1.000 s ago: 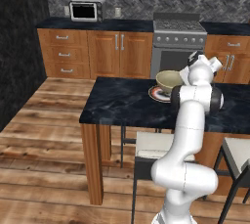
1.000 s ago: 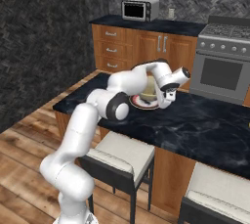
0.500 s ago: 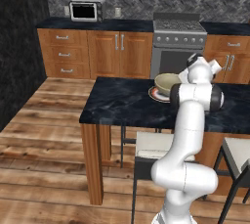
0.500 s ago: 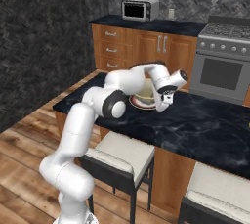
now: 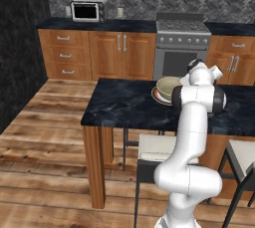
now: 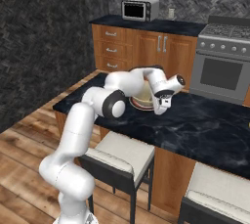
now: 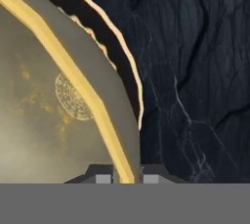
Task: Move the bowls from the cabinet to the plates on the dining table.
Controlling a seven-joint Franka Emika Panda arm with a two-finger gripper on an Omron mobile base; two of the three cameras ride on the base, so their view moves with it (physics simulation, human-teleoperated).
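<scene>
While end effector (image 7: 124,179) grips rim, bowl (image 7: 53,105) apparently on plate (image 7: 128,78)

The white arm rises from its base, bends at a dark-jointed elbow and reaches forward and down, so that the wrist hangs low over the table (image 6: 205,125). The gripper (image 6: 162,104) points down, its two dark fingertips (image 7: 103,177) set one to each side of the rim of the bowl (image 7: 53,110), one inside the wall and one outside. The jaws stand narrow and seem to pinch that rim, though actual contact is hard to confirm.
</scene>
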